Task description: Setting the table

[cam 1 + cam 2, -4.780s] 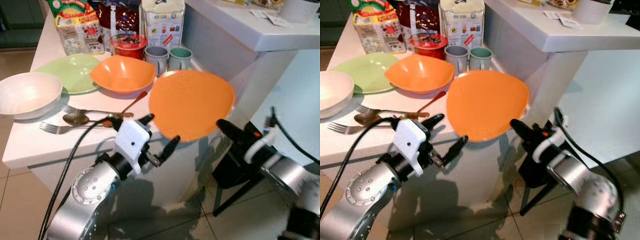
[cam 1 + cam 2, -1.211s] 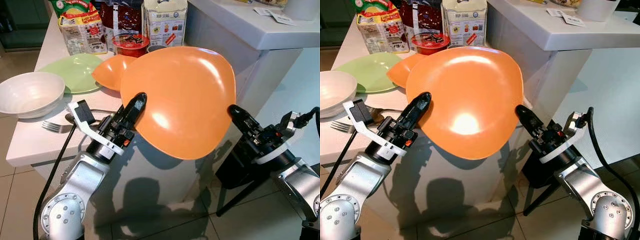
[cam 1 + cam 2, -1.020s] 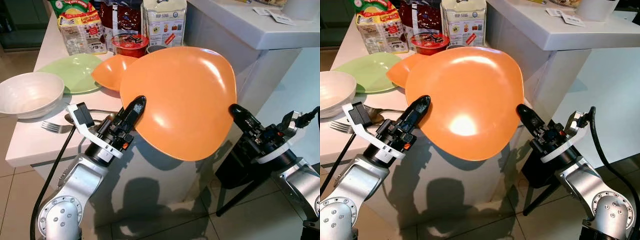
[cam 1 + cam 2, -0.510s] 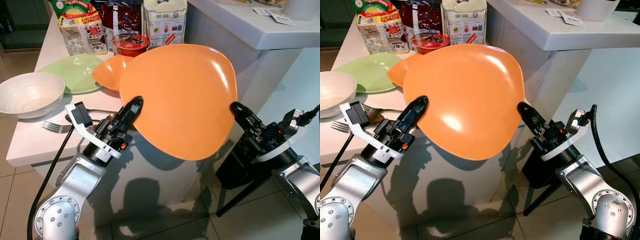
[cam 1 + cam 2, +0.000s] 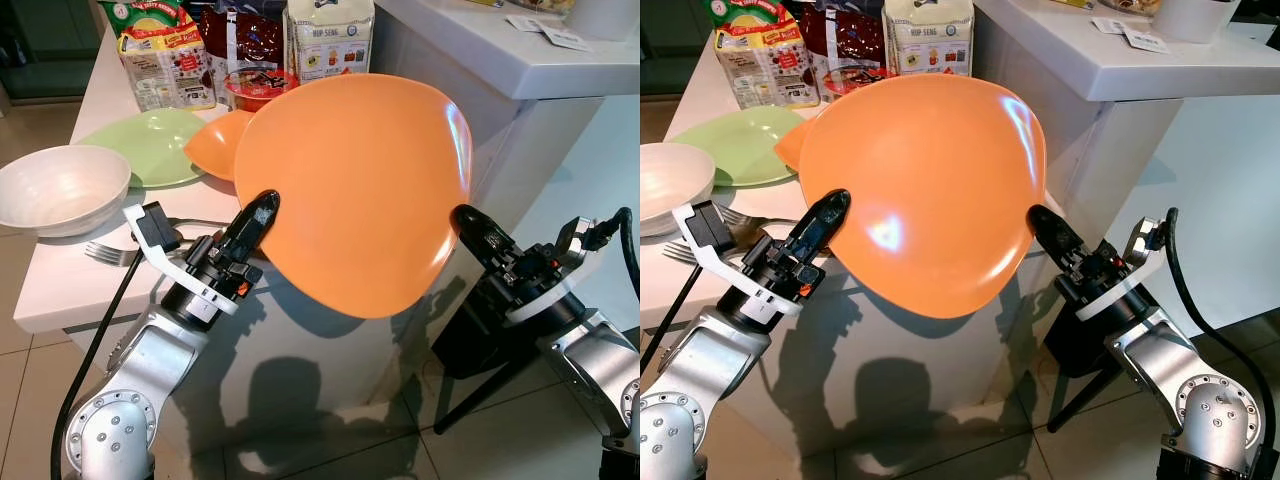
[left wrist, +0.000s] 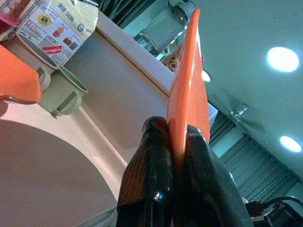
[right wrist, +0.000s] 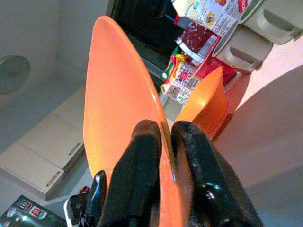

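Grippers on both arms are clamped on the orange plate (image 5: 355, 190), which is held tilted up on edge above the near corner of the white counter (image 5: 60, 285). The left gripper (image 5: 258, 212) is closed on the plate's left rim, and the right gripper (image 5: 468, 222) is closed on its right rim; in each wrist view the rim is seen pinched between that gripper's two black fingers (image 6: 154, 179). Behind the plate, an orange bowl (image 5: 215, 145) is seen on the counter, with a green plate (image 5: 140, 145) to its left and a white bowl (image 5: 60, 188) nearer the counter's front edge. A fork (image 5: 105, 254) is laid just beside the white bowl. Food packages (image 5: 160, 55) and a red tub (image 5: 258, 85) are lined up at the back, and two mugs (image 6: 59, 90) are caught in the left wrist view.
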Controlling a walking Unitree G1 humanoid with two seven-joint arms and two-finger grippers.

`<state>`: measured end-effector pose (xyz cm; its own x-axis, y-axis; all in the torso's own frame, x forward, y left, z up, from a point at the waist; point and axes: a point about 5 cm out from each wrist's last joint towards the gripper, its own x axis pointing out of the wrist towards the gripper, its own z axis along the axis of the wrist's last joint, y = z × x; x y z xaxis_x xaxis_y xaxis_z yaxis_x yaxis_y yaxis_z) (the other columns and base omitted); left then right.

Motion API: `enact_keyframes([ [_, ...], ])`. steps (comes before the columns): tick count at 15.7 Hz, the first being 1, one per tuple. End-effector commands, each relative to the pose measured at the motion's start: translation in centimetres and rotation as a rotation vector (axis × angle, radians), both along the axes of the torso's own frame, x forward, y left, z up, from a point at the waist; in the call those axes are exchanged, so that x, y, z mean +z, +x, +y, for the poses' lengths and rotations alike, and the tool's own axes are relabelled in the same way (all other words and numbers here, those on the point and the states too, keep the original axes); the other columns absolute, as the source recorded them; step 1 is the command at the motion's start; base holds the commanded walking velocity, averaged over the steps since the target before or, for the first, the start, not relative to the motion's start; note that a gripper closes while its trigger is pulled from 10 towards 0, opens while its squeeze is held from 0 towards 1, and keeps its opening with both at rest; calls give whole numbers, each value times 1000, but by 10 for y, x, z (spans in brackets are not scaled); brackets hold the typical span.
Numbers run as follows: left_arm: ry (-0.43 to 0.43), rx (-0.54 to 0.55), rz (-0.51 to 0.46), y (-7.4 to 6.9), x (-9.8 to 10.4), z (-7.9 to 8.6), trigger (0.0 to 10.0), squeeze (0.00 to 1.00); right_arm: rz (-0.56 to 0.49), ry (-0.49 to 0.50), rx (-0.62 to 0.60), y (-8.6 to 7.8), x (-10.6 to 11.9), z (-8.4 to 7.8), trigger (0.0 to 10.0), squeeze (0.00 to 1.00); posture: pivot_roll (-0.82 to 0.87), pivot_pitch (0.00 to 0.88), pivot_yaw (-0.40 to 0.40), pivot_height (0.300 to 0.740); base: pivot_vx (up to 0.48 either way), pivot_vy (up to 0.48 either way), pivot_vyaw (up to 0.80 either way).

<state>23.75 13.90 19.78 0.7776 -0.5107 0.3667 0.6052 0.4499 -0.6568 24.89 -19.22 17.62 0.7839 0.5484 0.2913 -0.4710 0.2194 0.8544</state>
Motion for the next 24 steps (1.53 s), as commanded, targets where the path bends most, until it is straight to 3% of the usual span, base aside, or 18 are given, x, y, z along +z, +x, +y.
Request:
enact_keyframes([
  [1, -16, -16, -36, 2, 6, -3, 0, 0, -23, -3, -7, 2, 5, -3, 10000, 1000, -37, 0, -39, 740, 0, 0, 0],
  [4, -56, 47, -44, 7, 10, 6, 0, 0, -34, 3, -41, 0, 5, -12, 10000, 1000, -38, 0, -37, 740, 0, 0, 0],
  [7, -76, 34, -56, 5, 14, 9, 0, 0, -17, -16, -117, -2, 2, -29, 10000, 1000, -38, 0, -35, 740, 0, 0, 0],
  [9, -44, 21, -56, 0, 13, 8, 0, 0, -31, -41, -121, -8, 4, -34, 10000, 1000, -38, 0, -35, 740, 0, 0, 0],
  [11, 36, 60, -76, 2, 17, 9, 0, 0, -100, -150, -111, -8, 21, -26, 10000, 1000, -35, 0, -39, 740, 0, 0, 0],
  [12, 130, 177, -102, 9, 21, 12, 0, 0, -160, -275, -134, -1, 34, -14, 10000, 882, -35, 0, -38, 740, 0, 0, 0],
  [13, 202, 311, -118, 17, 26, 18, 9451, 0, -229, -364, -143, 5, 47, 1, 10000, 0, -37, 0, -37, 740, 0, 0, 0],
  [15, 327, 380, -97, 22, 25, 23, 10000, 0, -251, -474, -195, 15, 52, 14, 10000, 0, -29, 0, -45, 740, 0, 0, 0],
  [17, 604, 468, -153, 22, 26, 22, 10000, 0, -265, -662, -246, 19, 51, 24, 10000, 0, -15, 0, -55, 740, 0, 0, 0],
  [19, 710, 553, -200, 27, 30, 18, 10000, 0, -316, -718, -283, 20, 54, 31, 10000, 0, -10, 0, -55, 740, 0, 0, 0],
  [22, 637, 571, -224, 29, 43, 13, 10000, 0, -342, -682, -305, 19, 60, 39, 10000, 0, -10, 0, -50, 740, 0, 0, 0],
  [24, 486, 530, -232, 25, 50, 7, 10000, 0, -346, -682, -303, 17, 57, 39, 10000, 0, -12, 0, -48, 740, 0, 0, 0],
])
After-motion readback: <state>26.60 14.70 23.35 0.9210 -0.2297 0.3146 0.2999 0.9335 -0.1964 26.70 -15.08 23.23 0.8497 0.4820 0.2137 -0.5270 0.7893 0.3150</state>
